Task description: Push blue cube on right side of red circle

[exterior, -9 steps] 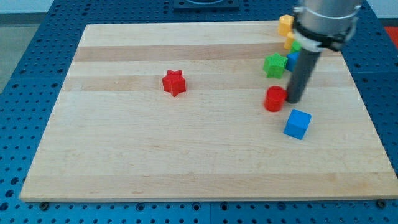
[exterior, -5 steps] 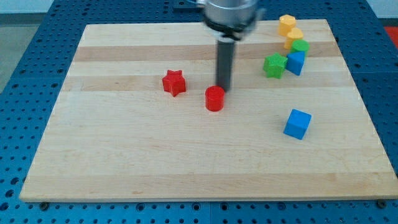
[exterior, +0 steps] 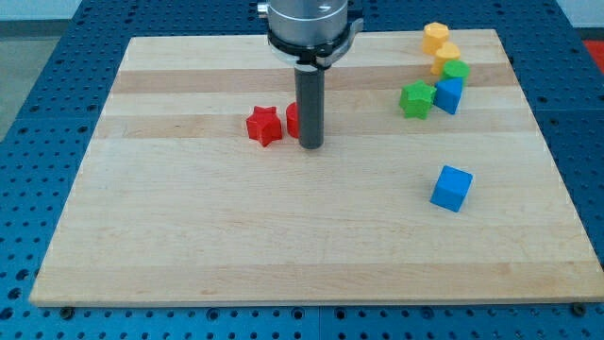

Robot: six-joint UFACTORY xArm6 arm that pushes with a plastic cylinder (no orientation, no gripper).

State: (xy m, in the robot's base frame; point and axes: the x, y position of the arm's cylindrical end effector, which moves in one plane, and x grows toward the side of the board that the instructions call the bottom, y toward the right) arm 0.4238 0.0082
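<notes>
My tip at the red circle, blue cube far off at right.

Camera view: my tip [exterior: 310,146] rests on the tabletop [exterior: 189,246] in the upper middle of the frame, against the red circle [exterior: 293,120], which the rod mostly hides; only a sliver shows beside the red star [exterior: 265,126]. There is no gripper to read, just the rod. The blue cube [exterior: 452,188] sits alone at centre right, well apart, faces clean and corners sharp. At upper right cluster a green star [exterior: 415,98], a second blue block [exterior: 449,94], a green block [exterior: 456,70] and two yellow blocks [exterior: 435,36] [exterior: 445,54], shapes unclear.
</notes>
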